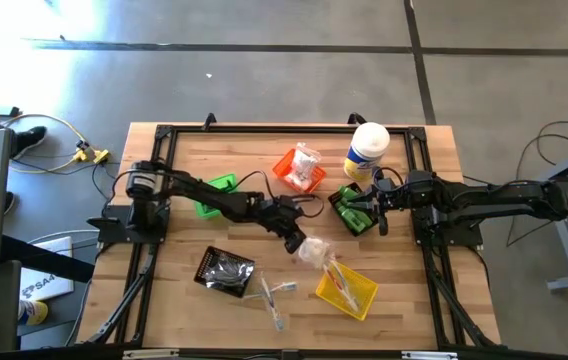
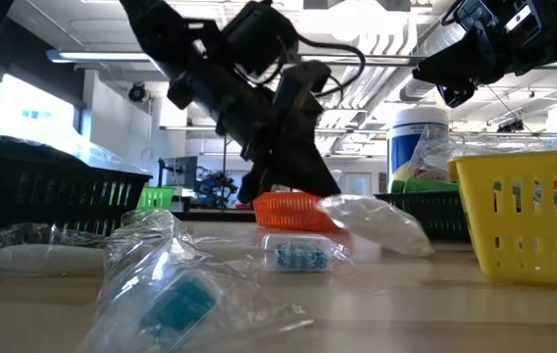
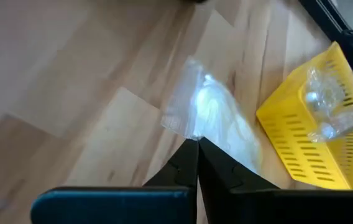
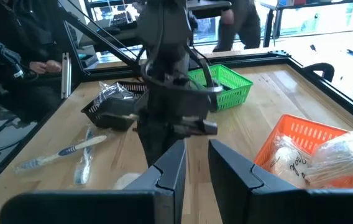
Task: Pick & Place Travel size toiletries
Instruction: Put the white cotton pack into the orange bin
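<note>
A clear crinkly packet with something white inside (image 3: 214,118) is one of the toiletries. It sits at mid-table (image 1: 315,253), beside the yellow bin (image 1: 347,290). My left gripper (image 1: 297,243) reaches in from the left and is shut on the packet. Clear-wrapped toothbrushes (image 1: 274,293) lie flat on the wood near the front edge. My right gripper (image 1: 377,208) hovers by the dark green bin (image 1: 352,210), its fingers (image 4: 196,163) a little apart with nothing between them. My left gripper pinches the packet's near edge (image 3: 194,132) between its two fingertips. The fingers slant down from the table's left. The packet stretches away from the tips toward the yellow bin (image 2: 377,224). I cannot tell whether its far end touches the table.
The yellow bin (image 3: 301,149) holds clear-wrapped items. An orange bin (image 1: 299,170) with packets, a green bin (image 1: 219,190) and a white-lidded canister (image 1: 367,150) stand farther back. A black bin (image 1: 224,270) sits front left. More wrapped items (image 2: 298,253) lie near the front.
</note>
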Controlling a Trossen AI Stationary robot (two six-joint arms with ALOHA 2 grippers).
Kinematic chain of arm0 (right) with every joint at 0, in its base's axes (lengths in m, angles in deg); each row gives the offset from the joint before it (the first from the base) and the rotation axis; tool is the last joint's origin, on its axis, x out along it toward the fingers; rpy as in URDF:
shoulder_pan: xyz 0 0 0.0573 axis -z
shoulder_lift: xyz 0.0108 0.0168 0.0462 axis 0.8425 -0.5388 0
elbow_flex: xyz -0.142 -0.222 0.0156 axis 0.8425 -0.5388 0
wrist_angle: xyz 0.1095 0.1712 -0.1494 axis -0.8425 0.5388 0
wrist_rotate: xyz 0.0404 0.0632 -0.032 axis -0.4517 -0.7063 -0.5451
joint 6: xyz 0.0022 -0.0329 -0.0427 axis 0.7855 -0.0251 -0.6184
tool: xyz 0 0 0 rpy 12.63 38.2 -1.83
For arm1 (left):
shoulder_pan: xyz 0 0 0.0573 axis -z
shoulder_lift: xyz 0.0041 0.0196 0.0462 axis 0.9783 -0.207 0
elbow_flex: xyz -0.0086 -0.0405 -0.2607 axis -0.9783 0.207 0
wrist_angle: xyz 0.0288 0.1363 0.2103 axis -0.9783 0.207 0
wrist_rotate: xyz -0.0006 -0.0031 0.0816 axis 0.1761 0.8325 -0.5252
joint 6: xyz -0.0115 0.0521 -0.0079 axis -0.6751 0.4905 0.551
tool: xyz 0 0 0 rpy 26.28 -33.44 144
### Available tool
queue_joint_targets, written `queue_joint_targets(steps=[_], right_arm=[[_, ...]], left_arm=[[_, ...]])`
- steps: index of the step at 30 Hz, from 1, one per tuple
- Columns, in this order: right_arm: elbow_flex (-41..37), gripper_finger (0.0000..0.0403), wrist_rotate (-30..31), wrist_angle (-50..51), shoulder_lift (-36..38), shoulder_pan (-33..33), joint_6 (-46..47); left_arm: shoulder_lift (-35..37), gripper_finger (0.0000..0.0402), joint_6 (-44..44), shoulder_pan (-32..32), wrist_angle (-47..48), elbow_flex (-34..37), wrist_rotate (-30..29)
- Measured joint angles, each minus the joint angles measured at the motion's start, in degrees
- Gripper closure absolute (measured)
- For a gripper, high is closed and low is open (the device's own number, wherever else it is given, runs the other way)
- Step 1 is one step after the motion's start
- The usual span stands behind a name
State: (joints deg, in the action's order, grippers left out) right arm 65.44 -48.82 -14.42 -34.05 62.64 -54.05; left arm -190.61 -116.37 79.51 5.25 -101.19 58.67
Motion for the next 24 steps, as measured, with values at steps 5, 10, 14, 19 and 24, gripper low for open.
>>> queue_joint_targets(steps=[5,10,14,19,24], right_arm=[[0.0,0.0342,0.0,0.0,0.0,0.0,0.0],[0.0,0.0342,-0.01,0.0,0.0,-0.01,-0.2],[0.0,0.0342,-0.01,0.0,0.0,-0.01,-0.38],[0.0,0.0342,0.0,-0.02,0.0,0.0,-0.42],[0.0,0.0342,0.0,-0.01,0.0,0.0,-0.46]], left_arm=[[4.28,0.0401,2.59,0.0,5.29,0.0,-3.36],[8.3,0.0401,4.29,-0.63,10.25,0.0,-6.09],[11.11,0.0401,5.9,-1.56,12.08,-0.04,-7.05],[14.13,0.0401,7.53,-3.47,14.58,-0.07,-7.09],[16.66,0.0401,9.39,-6.39,15.23,-0.07,-7.07]])
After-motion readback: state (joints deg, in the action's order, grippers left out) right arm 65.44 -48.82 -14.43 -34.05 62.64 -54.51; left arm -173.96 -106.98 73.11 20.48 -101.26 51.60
